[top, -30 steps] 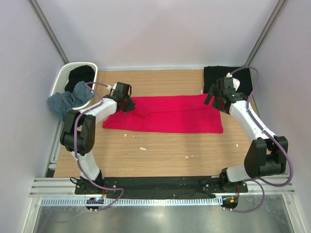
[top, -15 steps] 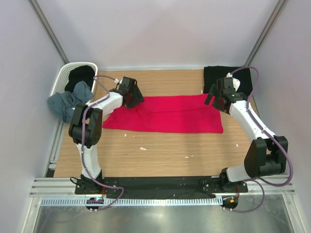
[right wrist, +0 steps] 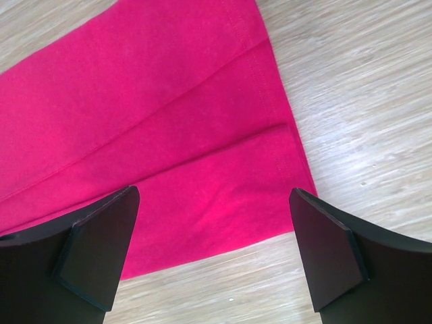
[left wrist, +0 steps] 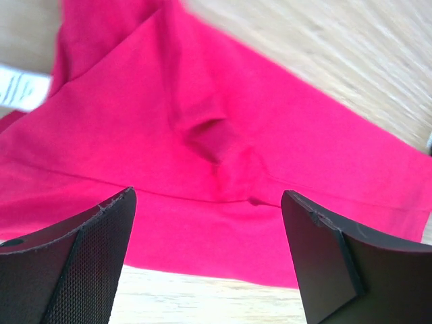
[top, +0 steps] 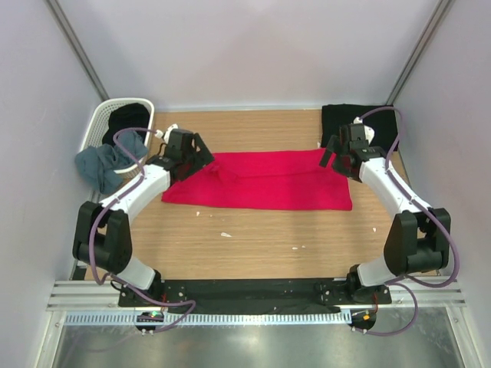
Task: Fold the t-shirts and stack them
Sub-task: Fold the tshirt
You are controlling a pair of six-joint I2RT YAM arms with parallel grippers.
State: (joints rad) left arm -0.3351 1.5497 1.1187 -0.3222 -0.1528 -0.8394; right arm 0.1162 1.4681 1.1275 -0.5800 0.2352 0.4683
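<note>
A crimson-red t-shirt lies flat on the wooden table as a long folded strip, with a small crease near its left end. My left gripper is open just above the strip's far left corner, with nothing between its fingers. In the left wrist view the red t-shirt fills the space beyond my left gripper, and a white label shows at the left edge. My right gripper is open over the far right corner. The right wrist view shows my right gripper straddling the hemmed edge of the red t-shirt.
A folded black t-shirt lies at the back right corner. The white lattice basket at the back left holds a black t-shirt, and a grey-blue t-shirt hangs over its rim. Small white scraps dot the table's front.
My left gripper has opened and let go of the red t-shirt, and its arm has swung out to the left. The right arm has barely moved.
</note>
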